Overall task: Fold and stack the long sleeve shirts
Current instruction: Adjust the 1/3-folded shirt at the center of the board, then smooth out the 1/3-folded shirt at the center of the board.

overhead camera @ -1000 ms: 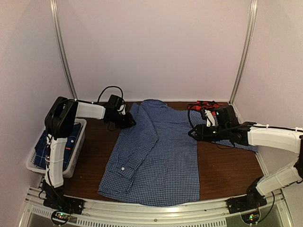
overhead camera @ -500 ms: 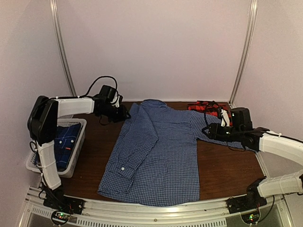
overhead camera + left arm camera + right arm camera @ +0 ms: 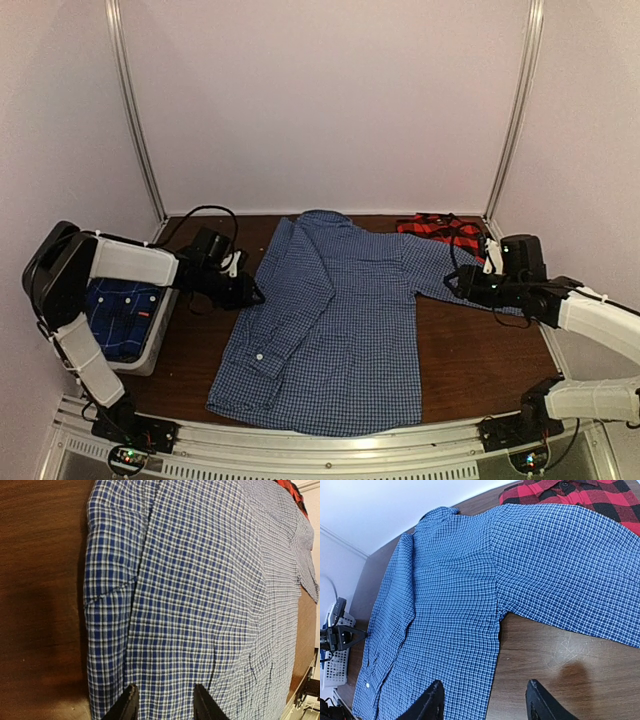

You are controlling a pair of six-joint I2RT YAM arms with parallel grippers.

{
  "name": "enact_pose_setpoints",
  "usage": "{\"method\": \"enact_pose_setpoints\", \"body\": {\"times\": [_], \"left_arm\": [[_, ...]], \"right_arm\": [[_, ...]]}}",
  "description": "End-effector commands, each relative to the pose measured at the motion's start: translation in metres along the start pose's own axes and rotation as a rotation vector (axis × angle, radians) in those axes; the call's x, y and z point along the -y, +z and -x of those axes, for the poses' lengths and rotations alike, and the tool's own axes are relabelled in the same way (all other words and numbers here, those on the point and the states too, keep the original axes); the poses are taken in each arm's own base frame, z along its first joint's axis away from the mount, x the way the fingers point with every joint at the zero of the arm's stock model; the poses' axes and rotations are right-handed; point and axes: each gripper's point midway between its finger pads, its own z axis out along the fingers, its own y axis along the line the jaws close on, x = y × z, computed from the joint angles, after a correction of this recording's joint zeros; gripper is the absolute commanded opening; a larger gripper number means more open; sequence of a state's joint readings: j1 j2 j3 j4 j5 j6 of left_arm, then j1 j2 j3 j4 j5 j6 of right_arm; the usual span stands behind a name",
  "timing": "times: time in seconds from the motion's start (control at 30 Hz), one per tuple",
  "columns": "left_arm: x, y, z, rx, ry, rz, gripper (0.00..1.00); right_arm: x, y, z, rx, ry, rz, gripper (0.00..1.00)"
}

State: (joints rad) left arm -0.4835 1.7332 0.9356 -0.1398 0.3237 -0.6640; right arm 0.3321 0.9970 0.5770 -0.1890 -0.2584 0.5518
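Note:
The blue-and-white gingham shirt (image 3: 335, 320) lies flat in the middle of the table, collar at the back, its left sleeve folded down over the body. Its other sleeve (image 3: 570, 565) stretches out to the right. A red-and-black plaid shirt (image 3: 440, 228) lies at the back right, partly under that sleeve. A darker blue plaid shirt (image 3: 118, 312) lies in the basket. My left gripper (image 3: 253, 294) hovers open at the gingham shirt's left edge (image 3: 107, 630), nothing between its fingers. My right gripper (image 3: 453, 283) stands open above the outstretched sleeve, empty (image 3: 485, 702).
A white plastic basket (image 3: 160, 335) stands at the table's left edge beside the left arm. Bare brown tabletop (image 3: 480, 350) shows right of the shirt's body. Walls and metal rails close in the back and sides.
The left arm swung from the collar area forward along the shirt's left edge. The right arm drew back to the right, away from the shirt's body, and its jaws widened.

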Motion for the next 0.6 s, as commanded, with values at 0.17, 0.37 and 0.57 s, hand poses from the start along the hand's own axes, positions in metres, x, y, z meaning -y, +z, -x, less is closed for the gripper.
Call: {"method": "enact_pose_setpoints", "body": {"times": [0.17, 0.37, 0.57], "left_arm": [[0.026, -0.026, 0.012, 0.125, 0.039, -0.134, 0.39], [0.023, -0.027, 0.005, 0.119, 0.026, -0.129, 0.39], [0.013, -0.019, -0.002, 0.095, 0.011, -0.103, 0.39]], "right_arm": [[0.014, -0.012, 0.014, 0.034, 0.019, -0.093, 0.59], [0.013, -0.013, 0.026, 0.049, 0.023, -0.096, 0.6], [0.014, -0.006, 0.028, 0.036, 0.031, -0.091, 0.6]]}}
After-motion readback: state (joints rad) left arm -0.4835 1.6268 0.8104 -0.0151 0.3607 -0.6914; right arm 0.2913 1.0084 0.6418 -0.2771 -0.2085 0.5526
